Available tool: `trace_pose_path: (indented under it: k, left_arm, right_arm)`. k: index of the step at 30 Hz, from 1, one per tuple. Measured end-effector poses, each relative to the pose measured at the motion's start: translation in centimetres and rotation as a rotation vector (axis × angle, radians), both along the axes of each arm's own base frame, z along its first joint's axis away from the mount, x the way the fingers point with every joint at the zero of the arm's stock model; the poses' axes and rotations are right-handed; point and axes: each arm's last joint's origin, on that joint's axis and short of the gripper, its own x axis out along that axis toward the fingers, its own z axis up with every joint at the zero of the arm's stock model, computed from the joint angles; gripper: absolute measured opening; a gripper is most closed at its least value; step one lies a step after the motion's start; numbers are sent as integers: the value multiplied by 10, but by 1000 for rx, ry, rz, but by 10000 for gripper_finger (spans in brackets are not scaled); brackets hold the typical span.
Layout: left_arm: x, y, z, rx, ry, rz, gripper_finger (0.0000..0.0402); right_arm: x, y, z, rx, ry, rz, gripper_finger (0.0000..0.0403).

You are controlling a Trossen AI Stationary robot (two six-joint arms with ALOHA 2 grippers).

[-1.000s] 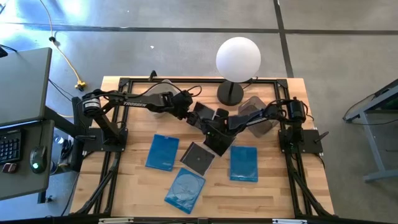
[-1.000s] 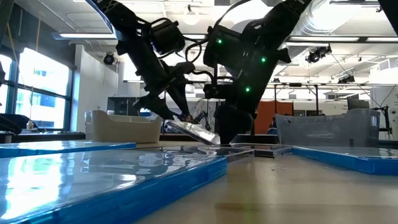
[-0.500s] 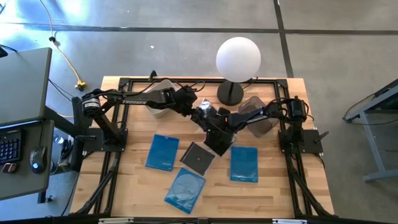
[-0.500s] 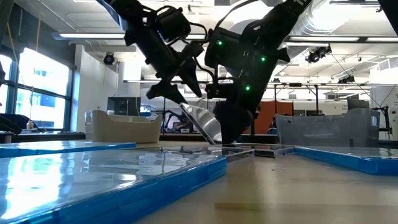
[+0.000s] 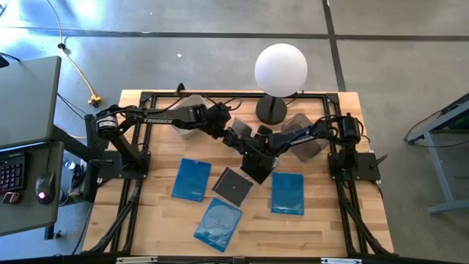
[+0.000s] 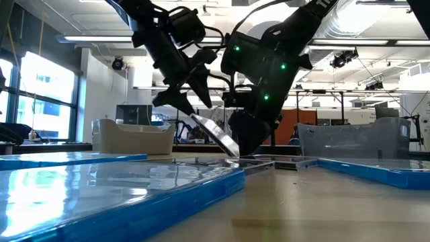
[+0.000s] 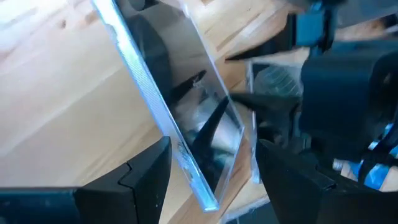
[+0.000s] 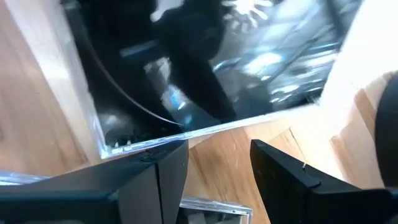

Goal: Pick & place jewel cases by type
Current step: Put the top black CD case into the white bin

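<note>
The left hand (image 6: pixel 195 101) stands open at the upper edge of one dark jewel case (image 6: pixel 215 136), which is tilted, its lower edge at the counter (image 5: pixel 330 220) near the middle. The right hand (image 5: pixel 253 158) stands just beside it (its fingers are part open). This seems to be the pick step. Next, the case must be lifted free and carried to a bin (image 6: pixel 131 138), probably.
</note>
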Motion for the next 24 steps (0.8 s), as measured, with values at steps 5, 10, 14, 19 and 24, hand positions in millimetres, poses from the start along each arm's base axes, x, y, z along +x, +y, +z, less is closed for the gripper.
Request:
trace_pose_path:
  k: [5,10,14,19,24]
  left_arm:
    - [0,0,-1,-7,7,2,230]
    - [0,0,-1,-7,4,2,230]
    - [0,0,-1,-2,-2,1,230]
    - [0,0,-1,9,-3,-2,230]
    - [0,0,-1,22,-2,-17,230]
  right_arm:
    - [0,-1,0,-22,4,-12,169]
    - [-1,-2,0,-32,6,-17,169]
    - [0,-2,0,-34,3,-9,169]
    - [1,-2,0,-54,9,24,169]
    - [2,-2,1,-75,12,40,169]
